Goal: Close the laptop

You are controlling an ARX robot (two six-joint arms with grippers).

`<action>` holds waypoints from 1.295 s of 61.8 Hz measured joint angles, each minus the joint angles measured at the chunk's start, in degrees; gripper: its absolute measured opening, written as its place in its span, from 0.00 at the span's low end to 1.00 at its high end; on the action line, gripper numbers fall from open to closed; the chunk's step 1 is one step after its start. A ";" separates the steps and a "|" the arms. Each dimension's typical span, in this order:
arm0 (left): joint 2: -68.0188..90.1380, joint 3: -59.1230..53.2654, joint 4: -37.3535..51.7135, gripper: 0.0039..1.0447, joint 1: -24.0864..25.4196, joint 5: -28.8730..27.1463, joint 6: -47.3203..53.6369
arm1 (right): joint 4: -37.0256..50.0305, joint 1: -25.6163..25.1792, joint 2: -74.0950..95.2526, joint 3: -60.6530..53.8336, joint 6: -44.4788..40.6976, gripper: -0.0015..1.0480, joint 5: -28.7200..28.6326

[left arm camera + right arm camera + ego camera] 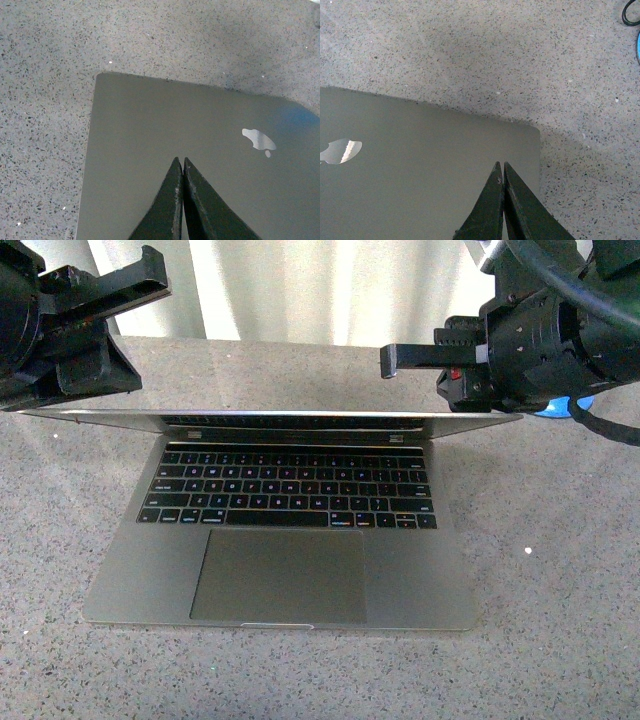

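Note:
The grey laptop [280, 575] lies in the middle of the speckled counter, keyboard and trackpad facing me. Its lid [280, 418] is tipped far forward, so it shows almost edge-on above the keys. My left gripper [155, 282] hangs shut above the lid's left end. My right gripper [390, 360] is shut above the lid's right part. In the left wrist view the shut tips [180, 161] sit over the lid's back [175, 115], left of the apple logo [257, 140]. In the right wrist view the shut tips [501, 165] are over the lid [420, 150] near its corner, with the logo [340, 151] far off.
The stone counter [560, 590] stretches all round the laptop. A blue object [565, 405] sits behind my right arm, and a black cable [631, 12] lies on the counter. A pale curtain [300, 290] closes the back.

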 joint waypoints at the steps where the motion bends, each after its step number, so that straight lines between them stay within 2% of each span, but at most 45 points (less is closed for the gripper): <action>1: -0.09 -0.09 -0.02 0.03 -0.02 -0.02 -0.02 | 0.04 0.02 -0.02 -0.13 0.13 0.01 0.09; 80: 2.25 -7.80 5.42 0.03 -1.42 0.22 -4.07 | 5.79 0.57 1.46 -7.34 8.28 0.01 -0.17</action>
